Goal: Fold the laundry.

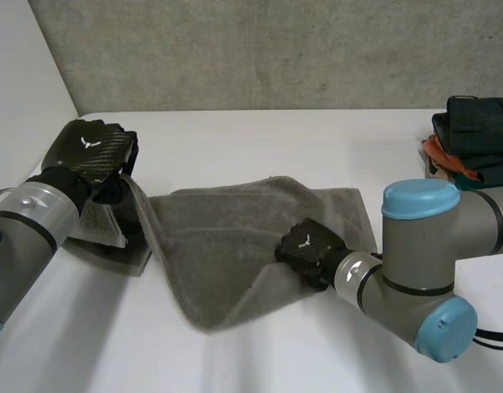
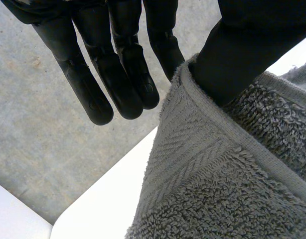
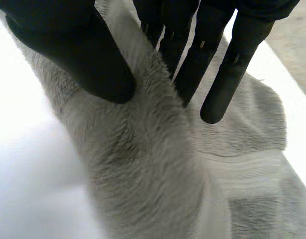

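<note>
Grey towel [image 1: 227,237] lies on the white table [image 1: 260,135], long axis running from left hand [image 1: 92,151] to right hand [image 1: 309,250]. Left hand pinches the raised end between thumb and finger. Right hand pinches a ridge of the towel's edge. Likely next: left's end stays held while the right hand moves to the towel's other end.

Left hand [image 1: 92,150] black, carbon-weave back, small white emblem, right hand [image 1: 307,248] alike, left arm [image 1: 26,237] and right arm [image 1: 481,221] thick grey tubes, silver wrist collars, light-blue caps [image 1: 421,199] at the right elbow's 12 and 5 o'clock
</note>
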Available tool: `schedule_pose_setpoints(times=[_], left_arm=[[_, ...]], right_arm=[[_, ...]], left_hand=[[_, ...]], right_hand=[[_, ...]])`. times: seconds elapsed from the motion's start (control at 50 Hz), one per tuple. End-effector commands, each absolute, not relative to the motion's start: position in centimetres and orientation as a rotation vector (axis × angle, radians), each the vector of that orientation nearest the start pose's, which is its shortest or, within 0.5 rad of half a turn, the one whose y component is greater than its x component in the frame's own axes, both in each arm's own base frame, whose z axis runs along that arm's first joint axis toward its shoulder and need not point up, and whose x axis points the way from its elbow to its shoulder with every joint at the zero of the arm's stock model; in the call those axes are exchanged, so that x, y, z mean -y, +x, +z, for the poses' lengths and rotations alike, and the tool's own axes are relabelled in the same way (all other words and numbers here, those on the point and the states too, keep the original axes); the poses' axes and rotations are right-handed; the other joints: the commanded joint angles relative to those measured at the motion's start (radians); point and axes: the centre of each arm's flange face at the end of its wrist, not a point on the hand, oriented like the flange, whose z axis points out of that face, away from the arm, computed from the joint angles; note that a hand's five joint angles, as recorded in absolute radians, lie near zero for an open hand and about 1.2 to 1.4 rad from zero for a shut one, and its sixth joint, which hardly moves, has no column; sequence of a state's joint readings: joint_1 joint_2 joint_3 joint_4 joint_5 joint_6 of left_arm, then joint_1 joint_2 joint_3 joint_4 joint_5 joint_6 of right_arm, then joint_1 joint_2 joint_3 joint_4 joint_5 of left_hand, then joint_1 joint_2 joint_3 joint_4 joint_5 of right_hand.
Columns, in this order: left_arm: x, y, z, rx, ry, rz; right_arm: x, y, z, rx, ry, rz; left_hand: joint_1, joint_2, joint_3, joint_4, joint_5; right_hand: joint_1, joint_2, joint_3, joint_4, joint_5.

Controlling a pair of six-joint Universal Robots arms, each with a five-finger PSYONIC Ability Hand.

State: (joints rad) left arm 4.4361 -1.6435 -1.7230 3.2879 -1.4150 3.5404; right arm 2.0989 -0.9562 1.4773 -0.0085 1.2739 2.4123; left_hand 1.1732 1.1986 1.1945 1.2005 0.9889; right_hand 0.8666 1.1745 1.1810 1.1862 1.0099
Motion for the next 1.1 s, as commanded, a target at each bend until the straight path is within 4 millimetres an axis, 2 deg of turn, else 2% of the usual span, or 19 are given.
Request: schedule_pose_setpoints(times=[0.02,0.06,0.12,0.14,0.22,0.24,0.34,0.38,0.44,0.46,0.48,0.54,0.56,0.58,0.64,0.76,0.9,1.0,1.1], left_arm=[[25.5,-22.2,26.6,-2.102,0.909,-2.184],[25.2,-21.9,27.6,-2.069,0.897,-2.214],[24.7,-21.6,29.2,-2.008,0.876,-2.264],[24.5,-21.6,29.6,-1.991,0.872,-2.278],[23.2,-21.0,32.1,-1.895,0.848,-2.351],[22.9,-20.9,32.4,-1.886,0.847,-2.356],[22.0,-20.7,32.6,-1.913,0.856,-2.335],[21.8,-20.6,31.8,-1.961,0.869,-2.297],[21.7,-20.5,30.3,-2.02,0.887,-2.247],[21.7,-20.5,29.1,-2.065,0.896,-2.208],[21.8,-20.5,28.2,-2.096,0.904,-2.179],[22.8,-21.0,24.8,-2.222,0.938,-2.066],[22.9,-21.2,24.2,-2.24,0.947,-2.051],[23.1,-21.3,23.7,-2.255,0.953,-2.036],[23.8,-21.6,22.4,-2.275,0.961,-2.016],[24.4,-21.9,22.6,-2.234,0.953,-2.06],[23.7,-22.1,22.5,-2.238,0.971,-2.056],[22.7,-22.1,22.8,-2.23,0.983,-2.069],[22.2,-22.0,22.6,-2.233,0.984,-2.066]], right_arm=[[24.8,31.1,18.9,-1.928,-1.469,-1.893],[23.9,30.2,23.6,-1.877,-1.425,-2.01],[23.3,28.9,26.8,-1.877,-1.416,-2.054],[23.6,27.7,28.8,-1.903,-1.396,-2.094],[25.1,23.8,33.6,-2.032,-1.316,-2.164],[25.0,22.5,35.5,-2.059,-1.288,-2.191],[24.4,20.7,38.0,-2.104,-1.284,-2.146],[24.1,20.6,37.7,-2.118,-1.304,-2.09],[24.1,20.6,35.8,-2.167,-1.335,-1.943],[24.3,20.6,34.9,-2.19,-1.339,-1.9],[25.2,20.7,32.6,-2.239,-1.341,-1.798],[26.3,21.1,29.0,-2.287,-1.341,-1.649],[27.0,21.3,26.9,-2.308,-1.332,-1.593],[27.3,21.3,26.0,-2.314,-1.331,-1.579],[28.0,21.5,23.2,-2.317,-1.332,-1.586],[28.2,22.0,21.2,-2.269,-1.303,-1.662],[29.6,23.1,20.4,-2.191,-1.285,-1.65],[29.7,26.1,19.2,-2.124,-1.405,-1.51],[30.1,27.8,17.5,-2.14,-1.476,-1.368]], left_hand=[[0.223,0.198,0.202,0.196,0.233],[0.223,0.198,0.202,0.196,0.233],[0.223,0.198,0.202,0.196,0.233],[0.223,0.198,0.202,0.196,0.233],[0.223,0.198,0.202,0.196,0.233],[0.223,0.198,0.202,0.196,0.233],[0.223,0.198,0.202,0.196,0.233],[0.223,0.198,0.202,0.196,0.233],[0.223,0.198,0.202,0.196,0.233],[0.223,0.198,0.202,0.196,0.233],[0.223,0.198,0.202,0.196,0.233],[0.223,0.198,0.202,0.196,0.233],[0.223,0.198,0.202,0.196,0.233],[0.223,0.198,0.202,0.196,0.233],[0.223,0.198,0.202,0.196,0.233],[0.223,0.198,0.202,0.196,0.233],[0.223,0.198,0.202,0.196,0.233],[0.223,0.198,0.202,0.196,0.233],[0.223,0.198,0.202,0.196,0.233]], right_hand=[[0.53,0.222,0.215,0.21,0.212],[0.53,0.222,0.215,0.21,0.212],[0.53,0.222,0.215,0.21,0.212],[0.53,0.222,0.215,0.21,0.212],[0.53,0.222,0.215,0.21,0.212],[0.53,0.222,0.215,0.21,0.212],[0.53,0.222,0.215,0.21,0.212],[0.53,0.222,0.215,0.21,0.212],[0.53,0.222,0.215,0.21,0.212],[0.53,0.222,0.215,0.21,0.212],[0.53,0.222,0.215,0.21,0.212],[0.53,0.222,0.215,0.21,0.212],[0.53,0.222,0.215,0.21,0.212],[0.53,0.222,0.215,0.21,0.212],[-0.247,-0.555,-0.562,-0.567,-0.565],[-0.491,-0.799,-0.805,-0.81,-0.809],[-0.479,-0.787,-0.794,-0.799,-0.797],[-0.418,-0.726,-0.732,-0.737,-0.736],[-0.344,-0.652,-0.659,-0.664,-0.662]])
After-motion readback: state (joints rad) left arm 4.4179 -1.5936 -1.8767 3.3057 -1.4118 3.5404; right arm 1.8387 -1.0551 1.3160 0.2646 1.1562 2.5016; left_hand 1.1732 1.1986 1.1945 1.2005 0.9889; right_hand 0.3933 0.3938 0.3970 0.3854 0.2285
